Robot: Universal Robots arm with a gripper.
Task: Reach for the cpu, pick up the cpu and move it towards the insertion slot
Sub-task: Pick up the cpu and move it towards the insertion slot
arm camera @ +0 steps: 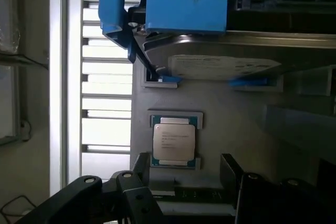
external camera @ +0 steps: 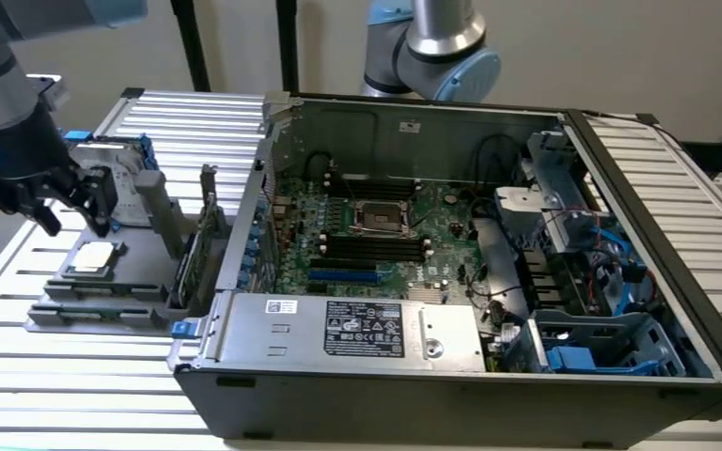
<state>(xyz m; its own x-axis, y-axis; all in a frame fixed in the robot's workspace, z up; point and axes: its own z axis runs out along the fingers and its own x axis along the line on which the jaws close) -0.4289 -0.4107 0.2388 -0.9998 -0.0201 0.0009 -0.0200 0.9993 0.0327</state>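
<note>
Cpu lies flat, metal face up, in a shallow recess of the grey fixture on the slatted table. In the exterior view that is about nine o'clock from the open computer case. My tool hangs just above it, toward eleven o'clock in that view, its jaws spread apart and holding nothing. In the wrist view the cpu sits clear of my dark fingers, not yet between them.

An upright hard drive with blue rails stands just beside the recess, at twelve o'clock from the cpu. The insertion slot is well apart at about three o'clock, beyond the case wall.

The risks I judge from here:
- The cpu is thin and sits low, so a descent off centre could land a finger on the recess lip or on the metal face and miss the edges.
- A shallow pinch could tip it or let it slip.
- Drifting toward twelve o'clock would knock the hard drive.
- A low carry could clip the case wall.
</note>
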